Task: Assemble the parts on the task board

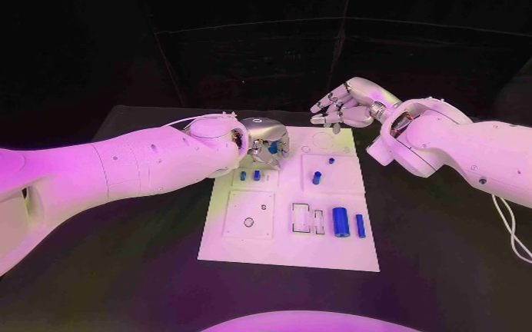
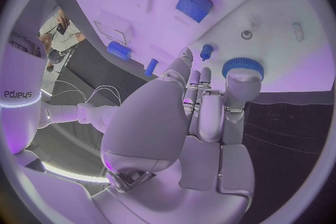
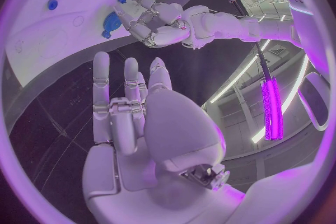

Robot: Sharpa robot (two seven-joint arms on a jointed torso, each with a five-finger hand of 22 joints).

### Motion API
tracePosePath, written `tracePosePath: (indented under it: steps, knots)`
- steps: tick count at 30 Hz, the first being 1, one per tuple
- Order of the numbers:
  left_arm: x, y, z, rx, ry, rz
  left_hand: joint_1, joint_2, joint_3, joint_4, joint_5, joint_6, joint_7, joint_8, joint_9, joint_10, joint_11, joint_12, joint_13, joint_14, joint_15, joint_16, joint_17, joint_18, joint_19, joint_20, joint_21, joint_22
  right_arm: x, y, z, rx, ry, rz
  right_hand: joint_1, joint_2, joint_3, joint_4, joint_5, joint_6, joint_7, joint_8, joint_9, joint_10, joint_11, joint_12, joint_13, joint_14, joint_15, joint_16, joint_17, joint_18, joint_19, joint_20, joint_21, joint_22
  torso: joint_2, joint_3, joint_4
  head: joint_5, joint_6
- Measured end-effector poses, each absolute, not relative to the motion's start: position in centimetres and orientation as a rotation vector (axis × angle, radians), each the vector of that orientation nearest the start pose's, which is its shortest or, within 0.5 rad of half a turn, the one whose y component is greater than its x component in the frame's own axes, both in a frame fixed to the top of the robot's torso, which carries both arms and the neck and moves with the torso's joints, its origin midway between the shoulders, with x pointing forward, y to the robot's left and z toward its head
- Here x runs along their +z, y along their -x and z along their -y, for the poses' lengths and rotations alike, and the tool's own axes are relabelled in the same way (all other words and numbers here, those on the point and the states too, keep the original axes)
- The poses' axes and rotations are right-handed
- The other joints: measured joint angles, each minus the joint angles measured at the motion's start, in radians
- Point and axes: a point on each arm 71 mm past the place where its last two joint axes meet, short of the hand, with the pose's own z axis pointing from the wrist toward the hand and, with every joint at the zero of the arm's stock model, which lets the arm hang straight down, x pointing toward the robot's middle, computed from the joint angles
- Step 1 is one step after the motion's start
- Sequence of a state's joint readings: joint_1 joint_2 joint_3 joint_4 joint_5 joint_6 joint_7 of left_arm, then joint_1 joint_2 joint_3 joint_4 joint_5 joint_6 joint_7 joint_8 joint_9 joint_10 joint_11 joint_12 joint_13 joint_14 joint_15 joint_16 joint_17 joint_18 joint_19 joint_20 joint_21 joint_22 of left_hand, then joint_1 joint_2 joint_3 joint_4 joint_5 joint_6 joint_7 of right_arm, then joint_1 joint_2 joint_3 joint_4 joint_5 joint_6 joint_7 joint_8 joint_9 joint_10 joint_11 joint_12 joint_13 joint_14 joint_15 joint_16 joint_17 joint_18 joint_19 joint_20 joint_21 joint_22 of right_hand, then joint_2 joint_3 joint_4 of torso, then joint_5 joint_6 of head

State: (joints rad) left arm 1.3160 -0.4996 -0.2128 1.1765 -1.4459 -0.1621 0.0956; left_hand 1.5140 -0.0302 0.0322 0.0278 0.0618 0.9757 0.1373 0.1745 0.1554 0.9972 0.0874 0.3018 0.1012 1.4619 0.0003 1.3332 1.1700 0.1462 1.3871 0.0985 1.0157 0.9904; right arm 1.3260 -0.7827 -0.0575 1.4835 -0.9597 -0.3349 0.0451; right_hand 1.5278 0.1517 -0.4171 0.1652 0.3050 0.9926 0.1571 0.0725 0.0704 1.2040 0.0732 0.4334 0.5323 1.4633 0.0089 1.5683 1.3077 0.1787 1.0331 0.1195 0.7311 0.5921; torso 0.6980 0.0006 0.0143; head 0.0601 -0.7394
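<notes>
Board (image 1: 290, 251): smooth matt white plastic. Parts (image 1: 341, 222): smooth blue plastic; knob (image 2: 243, 66) w/ ribbed rim. Hands (image 2: 183, 123): mostly white plastic, some silver metal. Table (image 1: 133, 270): matt black.

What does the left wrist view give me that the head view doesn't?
Left wrist alone: a round blue ridged part at the left hand's fingertips, apparently touched or held. Head alone: the right hand raised beyond the task board's far edge, holding nothing, and the board's whole layout. Both: the board and blue cylinders on it.
</notes>
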Motion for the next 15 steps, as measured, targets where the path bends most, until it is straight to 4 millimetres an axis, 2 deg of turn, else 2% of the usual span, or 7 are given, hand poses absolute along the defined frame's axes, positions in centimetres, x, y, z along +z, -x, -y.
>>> tracePosePath:
  steps: [2,15]
  knots:
    - [-20.69,-53.12,-11.13,-0.702,-0.514,-1.778,0.000,0.000,0.005,0.000,0.000,0.006,0.002,0.000,-0.002,0.004,-0.004,0.000,-0.002,0.000,0.000,0.006,0.000,-0.015,0.000,0.000,0.005,0.006,-12.93,-51.02,18.04,0.995,-0.171,-1.617,0.000,0.000,0.000,0.000,0.000,0.000,0.000,0.000,0.000,0.000,0.000,0.000,0.000,0.000,0.000,0.000,0.000,0.000,0.000,0.000,0.000,0.000,0.000,0.0000,0.0000,0.000,0.000]
    - [-21.07,-53.44,-10.68,-0.668,-0.537,-1.793,0.008,0.008,0.090,-0.011,0.000,0.043,-0.003,-0.008,-0.020,0.049,-0.009,-0.024,-0.027,0.003,-0.004,0.010,-0.004,-0.015,0.015,-0.008,0.038,0.044,-12.94,-51.05,17.93,0.996,-0.170,-1.617,0.000,0.000,0.000,0.000,0.000,-0.004,0.004,0.000,0.000,0.000,0.000,0.000,0.000,0.000,0.000,0.000,0.000,0.000,0.000,0.000,-0.004,0.000,0.000,0.0003,0.0000,0.002,-0.003]
